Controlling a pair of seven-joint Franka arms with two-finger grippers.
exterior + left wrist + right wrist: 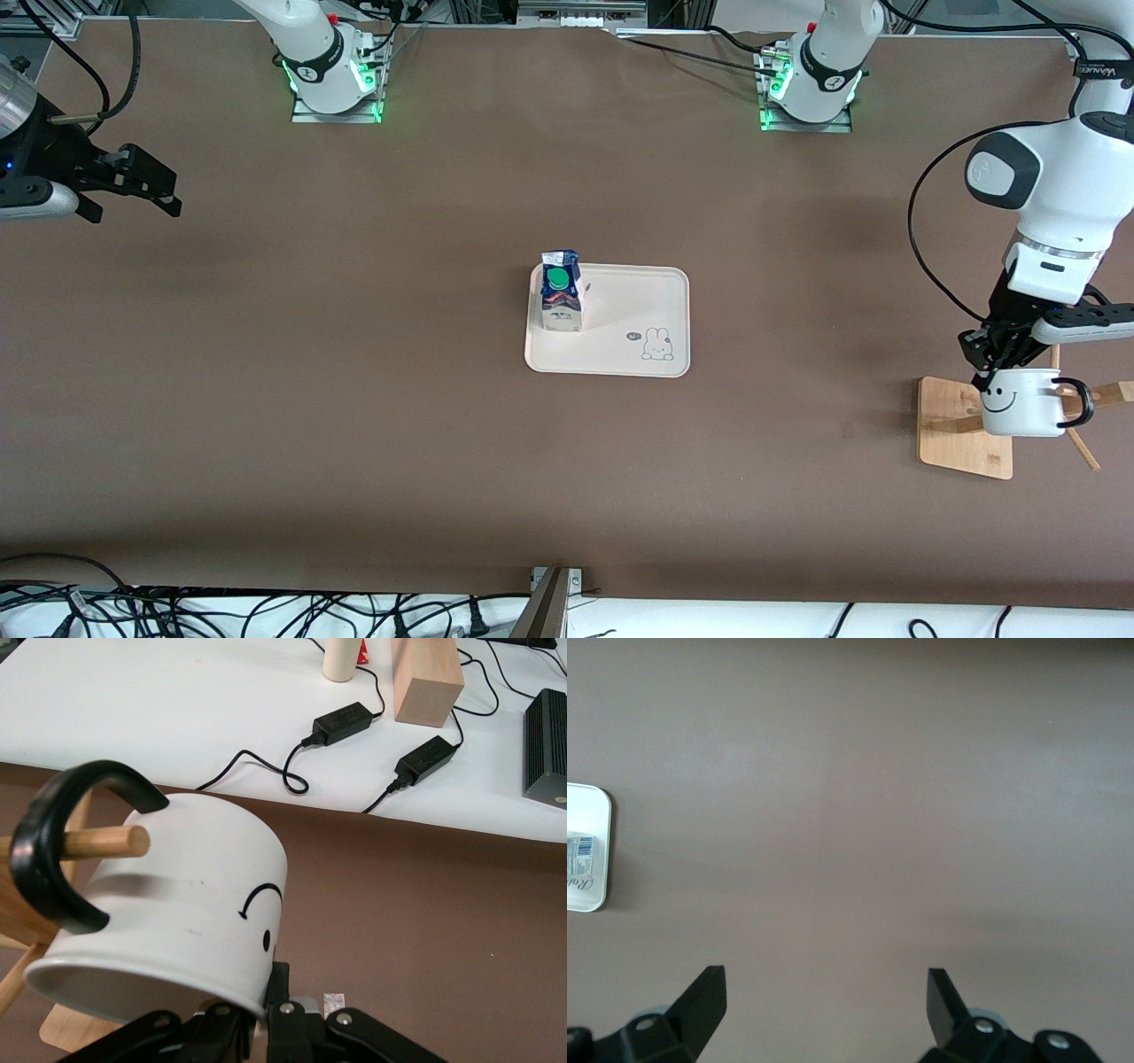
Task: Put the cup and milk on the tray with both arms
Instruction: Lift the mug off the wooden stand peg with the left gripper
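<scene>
While the milk (562,291) already stands on the tray (620,350), the cup (1019,403) is not there yet. It hangs at the left arm's end of the table, over the wooden rack (957,425). The left gripper (997,372) has its fingers pinched tight on the cup's rim, close to the smiley face.

What matters most now is the peg (102,842). In the left wrist view, the peg pokes through the cup's black handle (53,859). The handle sits on the side of the cup away from the fingers. So the cup lies on its side, with its open mouth toward the fingers and its bottom pointing away from them. The peg runs sideways across the cup, not along it.

I think the cup has to slide along the peg until the handle comes off the peg's round end. If the arm lifts straight up too soon, the handle may catch and tug the rack.

After that, the tray is a long way from the fingers, toward the middle of the table. The bare part of the tray, near the little rabbit (656,344), is on the side closest to the left arm. The milk stands at the tray's edge toward the right arm.

The right gripper (151,188) waits over the bare table (354,399) at the right arm's end, with its fingers (700,1001) wide apart and nothing between them. The left arm is much closer to the cup.
</scene>
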